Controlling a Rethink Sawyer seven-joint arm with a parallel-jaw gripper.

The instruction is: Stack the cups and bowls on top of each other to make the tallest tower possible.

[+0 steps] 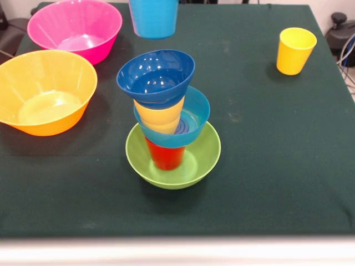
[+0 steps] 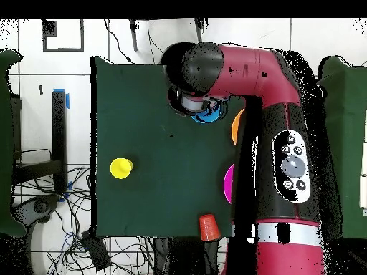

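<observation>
The tower stands mid-table and leans left: a green bowl (image 1: 197,160) at the bottom, a red cup (image 1: 165,156), a light blue bowl (image 1: 194,113), a yellow cup (image 1: 158,113) and a dark blue bowl (image 1: 156,75) on top. A light blue cup (image 1: 153,18) hangs clear of the table at the top edge, behind and above the tower. The gripper holding it is cut off above the front view, and the arm's wrist (image 2: 195,71) hides it in the overhead view. A second yellow cup (image 1: 295,50) stands alone at the right; it also shows in the overhead view (image 2: 121,167).
A pink bowl (image 1: 75,27) and a yellow-orange bowl (image 1: 44,91) sit at the left, open side up. An orange cup (image 2: 208,227) lies on its side at the table edge by the robot's base. The arm (image 2: 279,143) lies over the table's right side in the overhead view.
</observation>
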